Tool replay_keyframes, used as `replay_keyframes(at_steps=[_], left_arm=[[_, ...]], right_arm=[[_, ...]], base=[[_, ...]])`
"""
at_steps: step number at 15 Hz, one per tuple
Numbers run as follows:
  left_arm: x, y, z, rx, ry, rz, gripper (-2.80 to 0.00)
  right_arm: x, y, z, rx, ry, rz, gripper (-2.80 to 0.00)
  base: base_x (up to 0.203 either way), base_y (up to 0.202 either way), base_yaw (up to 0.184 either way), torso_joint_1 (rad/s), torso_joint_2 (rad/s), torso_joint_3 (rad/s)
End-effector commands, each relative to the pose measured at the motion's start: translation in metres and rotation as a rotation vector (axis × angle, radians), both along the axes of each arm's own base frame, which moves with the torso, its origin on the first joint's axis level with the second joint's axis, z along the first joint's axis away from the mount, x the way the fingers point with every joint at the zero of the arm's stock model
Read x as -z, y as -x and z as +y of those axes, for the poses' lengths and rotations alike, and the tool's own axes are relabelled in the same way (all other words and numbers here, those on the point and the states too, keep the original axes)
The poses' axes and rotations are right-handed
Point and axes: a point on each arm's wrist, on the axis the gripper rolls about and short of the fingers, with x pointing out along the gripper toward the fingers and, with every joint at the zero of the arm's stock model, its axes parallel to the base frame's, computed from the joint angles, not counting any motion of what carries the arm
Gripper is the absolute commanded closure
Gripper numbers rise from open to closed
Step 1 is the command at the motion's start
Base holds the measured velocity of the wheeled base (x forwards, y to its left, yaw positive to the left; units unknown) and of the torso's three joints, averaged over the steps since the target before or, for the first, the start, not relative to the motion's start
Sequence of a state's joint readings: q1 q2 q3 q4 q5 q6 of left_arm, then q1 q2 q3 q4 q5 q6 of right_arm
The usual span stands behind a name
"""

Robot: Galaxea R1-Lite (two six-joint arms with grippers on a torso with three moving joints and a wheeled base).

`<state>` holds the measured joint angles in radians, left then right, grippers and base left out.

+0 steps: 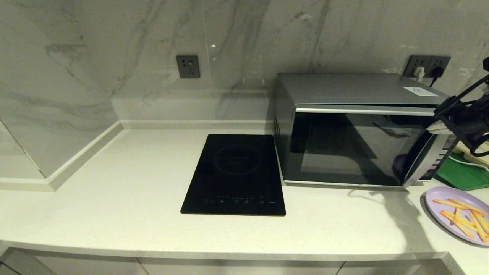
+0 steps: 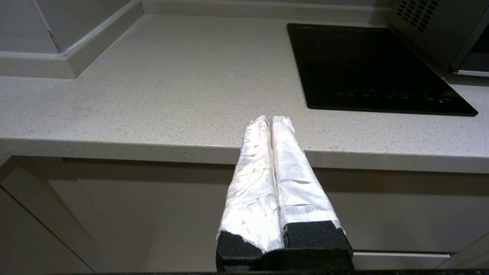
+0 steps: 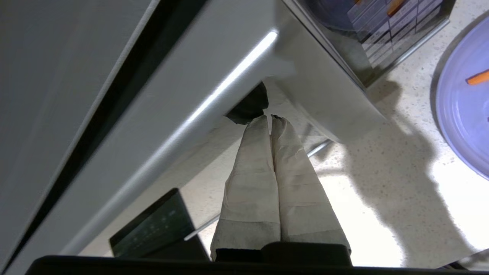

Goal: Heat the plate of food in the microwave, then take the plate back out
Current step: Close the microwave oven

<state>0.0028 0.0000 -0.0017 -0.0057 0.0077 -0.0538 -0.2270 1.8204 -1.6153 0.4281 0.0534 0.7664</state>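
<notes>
The microwave stands at the back right of the counter with its dark glass door slightly ajar. My right gripper is shut and empty, its taped tips at the top right corner of the door, by the curved silver band. In the right wrist view the right gripper points at the microwave door face, touching it or nearly so. The lilac plate with orange fries lies on the counter in front of the button panel; the plate also shows beside the gripper. My left gripper is shut and parked at the counter's front edge.
A flat black induction hob is set into the counter left of the microwave. A green tray lies behind the plate. A wall socket with plugs sits behind the microwave. Marble walls close the back and left.
</notes>
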Motion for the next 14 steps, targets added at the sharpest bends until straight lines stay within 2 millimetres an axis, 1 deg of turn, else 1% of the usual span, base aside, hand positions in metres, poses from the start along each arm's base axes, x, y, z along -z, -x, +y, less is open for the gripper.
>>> replay_keyframes(at_steps=[1,5,8,12,14], left_arm=[[0.0,0.0,0.0,0.0,0.001,0.0,0.0],[0.0,0.0,0.0,0.0,0.001,0.0,0.0],[0.0,0.0,0.0,0.0,0.0,0.0,0.0],[0.0,0.0,0.0,0.0,0.0,0.0,0.0],[0.0,0.0,0.0,0.0,0.001,0.0,0.0]], right_arm=[[0.007,-0.009,-0.002,0.002,-0.001,-0.005,0.0],[0.001,-0.012,-0.003,-0.002,0.007,-0.047,0.0],[0.0,-0.013,-0.002,-0.003,0.009,-0.054,0.0],[0.003,-0.016,-0.003,-0.013,0.01,-0.057,0.0],[0.009,-0.02,-0.004,-0.022,0.002,-0.044,0.0]], base=[[0.0,0.0,0.0,0.0,0.0,0.0],[0.0,0.0,0.0,0.0,0.0,0.0],[0.0,0.0,0.0,0.0,0.0,0.0],[0.0,0.0,0.0,0.0,0.0,0.0],[0.0,0.0,0.0,0.0,0.0,0.0]])
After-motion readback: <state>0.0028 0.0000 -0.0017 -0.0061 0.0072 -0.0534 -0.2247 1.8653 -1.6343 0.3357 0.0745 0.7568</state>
